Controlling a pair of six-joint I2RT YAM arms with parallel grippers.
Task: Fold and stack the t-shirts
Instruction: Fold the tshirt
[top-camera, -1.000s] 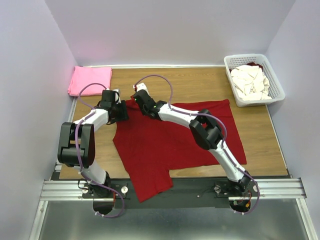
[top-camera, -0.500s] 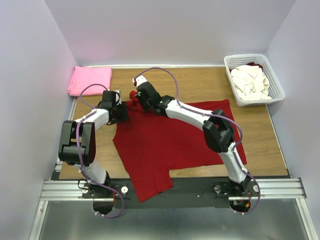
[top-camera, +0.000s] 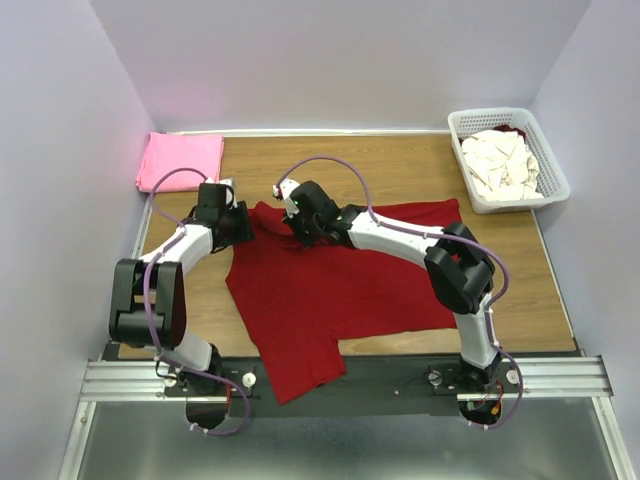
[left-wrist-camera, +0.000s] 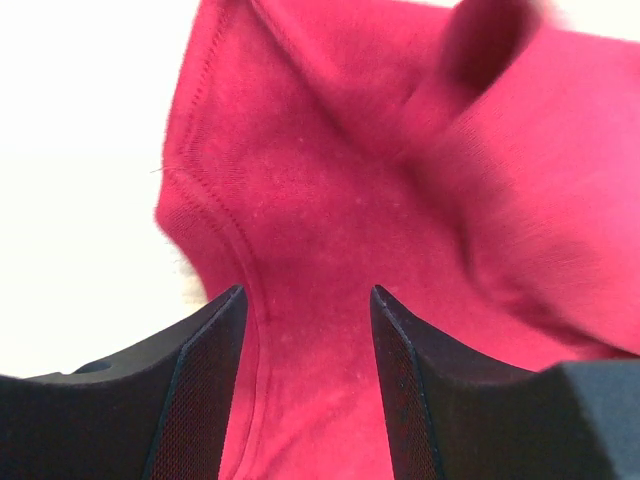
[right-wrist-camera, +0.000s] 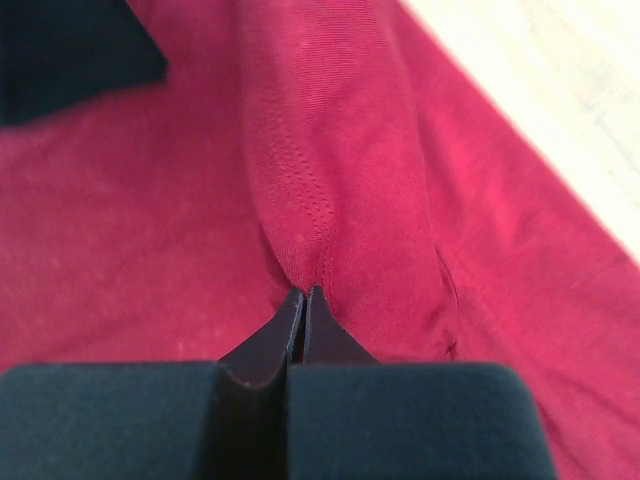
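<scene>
Fingers of the right gripper (right-wrist-camera: 303, 300) are pressed tight together on a pinched-up fold of the dark red t-shirt (top-camera: 340, 285). Fingers of the left gripper (left-wrist-camera: 306, 295) stand apart, one on each side of a strip of the same red cloth, and they do not squeeze it. Biggest of all is the wooden table (top-camera: 400, 165), brown, flat and hard. On it the dark red t-shirt lies spread wide from left to right, soft and a bit wrinkly, with one flap hanging over the near edge. Both grippers sit close together at its far left corner, so nearly all of the shirt lies to the near side and to the right of the fingers. The left arm is nearer to that corner, and the right arm reaches a long way across the shirt. I think the next fold must bring this far edge toward the near side, and the left gripper has no hold yet. The white plastic basket (top-camera: 505, 113), with holes in its walls, stands far right, well apart, with crumpled cream-white t-shirts (top-camera: 498, 165) inside. The bright pink t-shirt (top-camera: 180, 160) lies folded flat in the far left corner. Smallest is the line of tiny stitches (right-wrist-camera: 305, 200) on the red fold.
</scene>
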